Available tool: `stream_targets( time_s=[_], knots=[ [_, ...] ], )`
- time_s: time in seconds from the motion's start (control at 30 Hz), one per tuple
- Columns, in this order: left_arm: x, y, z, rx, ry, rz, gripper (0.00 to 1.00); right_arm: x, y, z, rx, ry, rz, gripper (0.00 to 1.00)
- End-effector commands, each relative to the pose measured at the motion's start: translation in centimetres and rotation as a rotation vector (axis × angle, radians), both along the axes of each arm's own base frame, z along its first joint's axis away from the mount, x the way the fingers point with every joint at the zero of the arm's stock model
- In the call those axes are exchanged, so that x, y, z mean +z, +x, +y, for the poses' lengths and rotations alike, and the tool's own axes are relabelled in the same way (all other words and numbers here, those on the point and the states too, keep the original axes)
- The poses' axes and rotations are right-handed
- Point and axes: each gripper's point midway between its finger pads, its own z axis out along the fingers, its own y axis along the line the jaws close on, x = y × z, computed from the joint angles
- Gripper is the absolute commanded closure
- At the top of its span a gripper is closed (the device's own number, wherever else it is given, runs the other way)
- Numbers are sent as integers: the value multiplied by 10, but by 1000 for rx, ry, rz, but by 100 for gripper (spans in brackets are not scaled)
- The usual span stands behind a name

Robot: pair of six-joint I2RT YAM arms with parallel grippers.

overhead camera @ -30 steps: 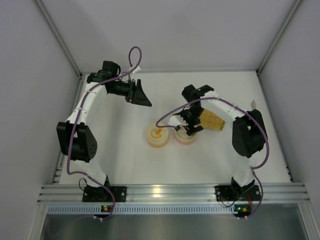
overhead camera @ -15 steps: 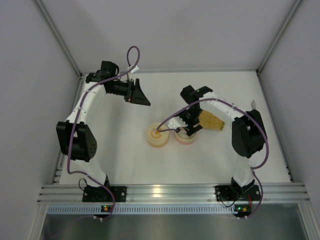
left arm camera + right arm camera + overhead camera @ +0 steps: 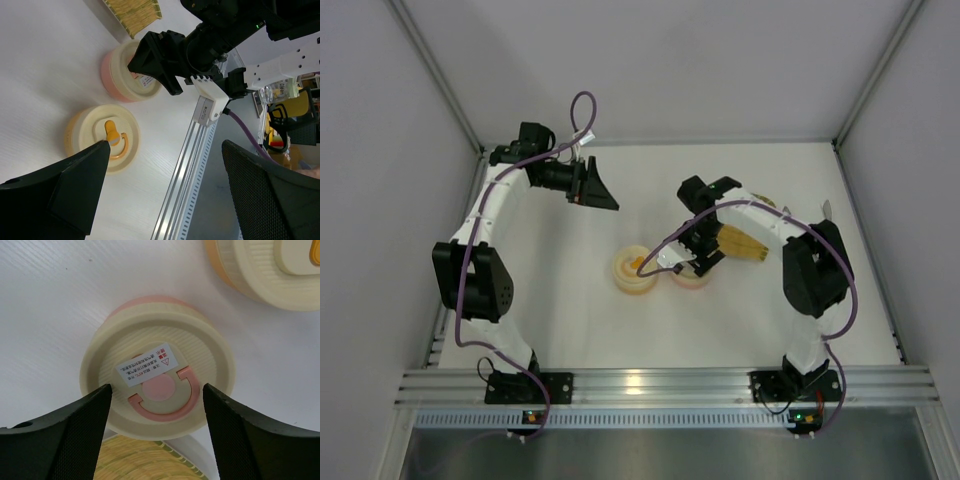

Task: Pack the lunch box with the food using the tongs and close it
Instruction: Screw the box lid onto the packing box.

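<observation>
Right wrist view: right fingers (image 3: 65, 435) straddle the cream ribbed lid (image 3: 150, 347) of the pink round plastic tub (image 3: 150, 301), lower centre; whether they clamp it I cannot tell. The cream-yellow lidded tub (image 3: 260, 270) sits upper right. The left fingers (image 3: 65, 190) are spread wide, holding nothing.

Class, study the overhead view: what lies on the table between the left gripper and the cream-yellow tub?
Nothing. In the top view, only bare white table separates the left gripper from the cream-yellow tub.
</observation>
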Motion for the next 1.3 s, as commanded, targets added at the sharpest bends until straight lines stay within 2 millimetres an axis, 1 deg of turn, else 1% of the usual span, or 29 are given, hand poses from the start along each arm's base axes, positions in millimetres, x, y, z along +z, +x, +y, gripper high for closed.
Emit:
stream_targets(
  time_s=[0.0,0.17,0.2,0.23,0.33,0.4,0.43,0.53,0.67,0.77,0.8,0.87,0.9,0.93,0.97,1.03,1.17,1.23,1.27],
  knots=[
    [6,0,0,-15,-35,-26,2,-8,-4,11,86,2,-17,30],
    [7,1,2,-12,-40,-25,2,-13,-8,7,83,-28,18,38],
    [7,1,1,-13,-42,-24,2,-15,-7,8,76,-34,18,41],
    [7,1,1,-13,-42,-26,2,-15,-6,8,66,-34,22,46],
    [8,1,2,-11,-41,-28,2,-15,-2,11,2,-42,36,51],
    [8,0,3,-9,-39,-26,2,-14,2,13,-73,-45,40,55],
    [8,0,3,-9,-39,-26,2,-14,3,12,-74,-47,38,56],
    [7,0,3,-8,-42,-22,2,-14,5,12,-149,-53,43,59],
    [4,-2,5,-1,-35,-6,2,-11,1,12,-283,-59,77,60],
    [1,0,8,24,-23,-4,2,-9,-7,11,-376,-57,109,61],
    [-1,-2,13,44,-20,3,2,-8,-5,15,-406,-37,99,61],
    [0,4,20,83,-26,-1,2,-10,-13,13,-476,-47,115,59],
    [-1,4,22,96,-22,1,2,-9,-12,18,-494,-34,94,58],
    [1,6,24,110,-22,-7,2,-10,-13,19,-553,-33,101,58],
    [1,8,27,121,-22,-6,2,-13,-16,18,-572,-41,99,58],
    [2,8,28,129,-20,-8,2,-15,-23,21,-609,-45,119,58],
    [1,8,29,133,-12,-10,2,-14,-35,31,-632,-20,142,57],
    [-1,7,30,142,0,-11,2,-13,-42,41,-638,-7,150,57],
    [-2,7,32,147,5,-9,2,-13,-43,42,-650,-3,155,57]
  ],
)
